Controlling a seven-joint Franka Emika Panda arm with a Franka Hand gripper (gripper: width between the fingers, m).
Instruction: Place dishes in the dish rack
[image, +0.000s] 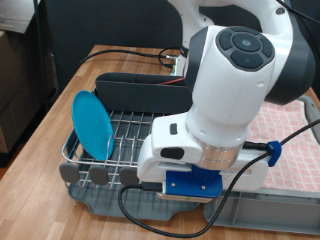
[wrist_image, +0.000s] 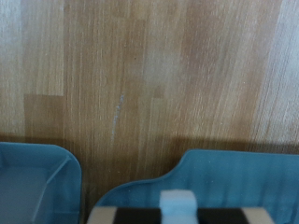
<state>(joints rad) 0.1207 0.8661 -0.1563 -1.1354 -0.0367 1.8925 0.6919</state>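
The light-blue plate (image: 95, 124) stands on edge in the silver wire dish rack (image: 128, 128), at the exterior view's left end. The rack's dark caddy (image: 140, 85) is behind it and its grey drip tray (image: 100, 195) lies below. My arm's white hand (image: 185, 155) hangs over the rack's near right part, and its fingers are hidden behind it. The wrist view shows bare wooden table (wrist_image: 149, 75) and grey-blue plastic edges (wrist_image: 234, 177), with my fingertips at the bottom edge. The mug and the wooden spoon are out of view.
A pink checkered cloth (image: 290, 140) lies at the exterior view's right, beside the rack. The wooden table (image: 50, 120) runs along the left to its edge. Black cables (image: 140, 215) trail from the hand in front of the rack.
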